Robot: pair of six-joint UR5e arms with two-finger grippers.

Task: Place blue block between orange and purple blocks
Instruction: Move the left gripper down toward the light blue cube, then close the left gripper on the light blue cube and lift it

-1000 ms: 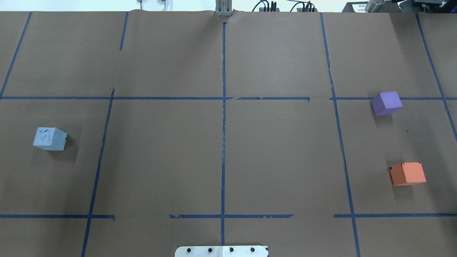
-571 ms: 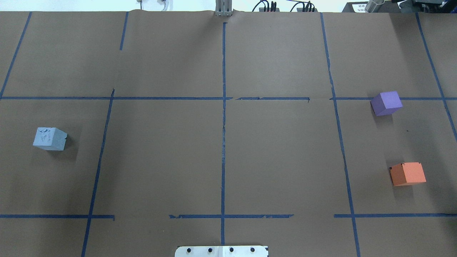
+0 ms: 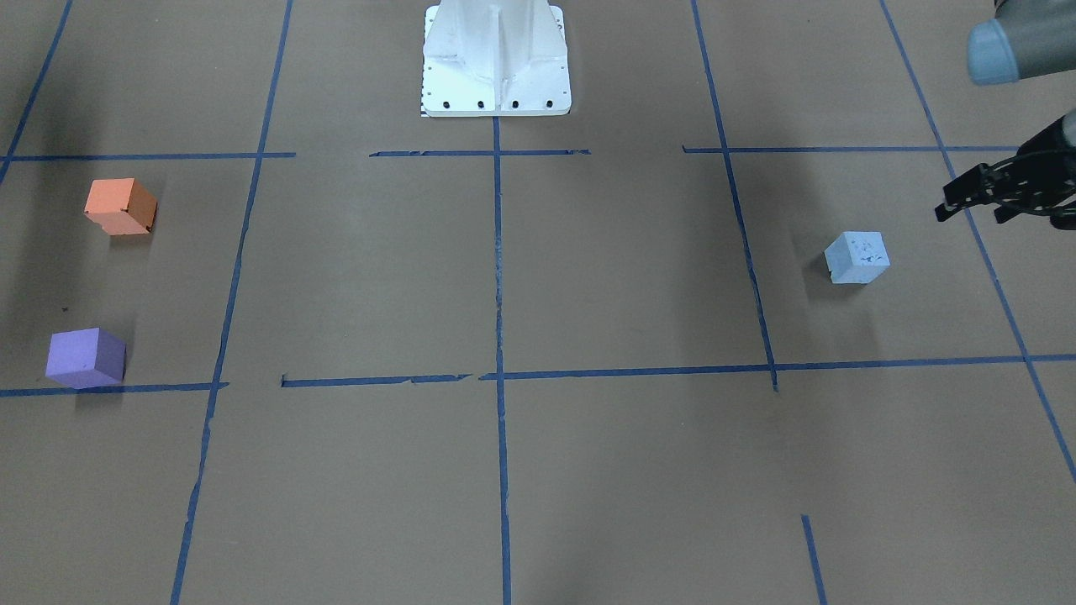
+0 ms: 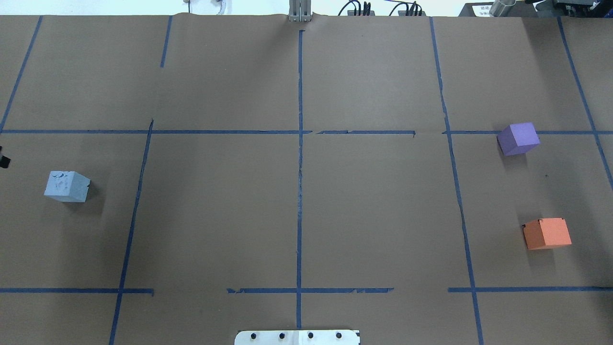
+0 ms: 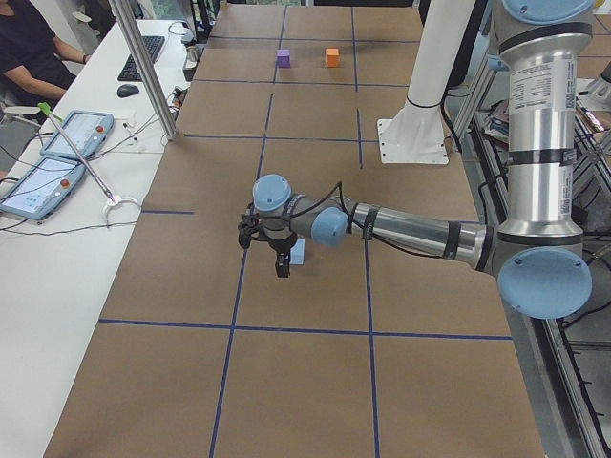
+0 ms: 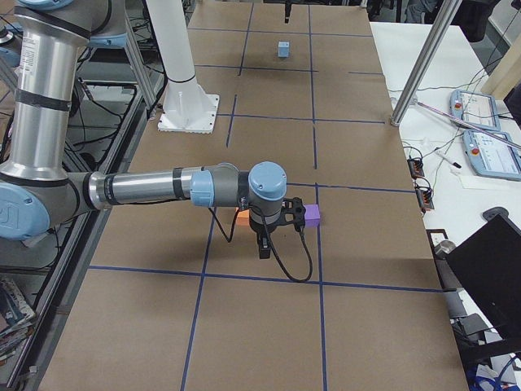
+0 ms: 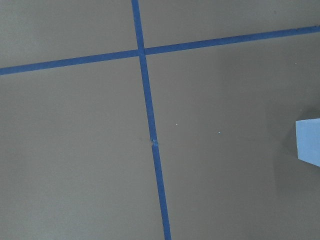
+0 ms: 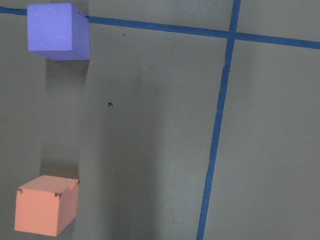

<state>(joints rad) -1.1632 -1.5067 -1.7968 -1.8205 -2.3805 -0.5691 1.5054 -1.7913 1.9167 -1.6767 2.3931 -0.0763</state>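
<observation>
Brown paper (image 7: 70,150) fills the view, flat and matte. Two strips of blue tape cross left of centre at the far side: a long strip (image 7: 159,180) runs from far to near, leaning slightly right, and a cross strip (image 7: 225,41) spans left to right. The long strip has a small nick (image 7: 154,142) midway. At the right edge, part of the blue block (image 7: 310,141) shows, cut off by the frame and apart from both strips.

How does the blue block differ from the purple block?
The blue block has dark marks on its top; the purple block looks clean. The purple one sits on a tape line; the blue one touches none. Both are similar-sized cubes.
</observation>
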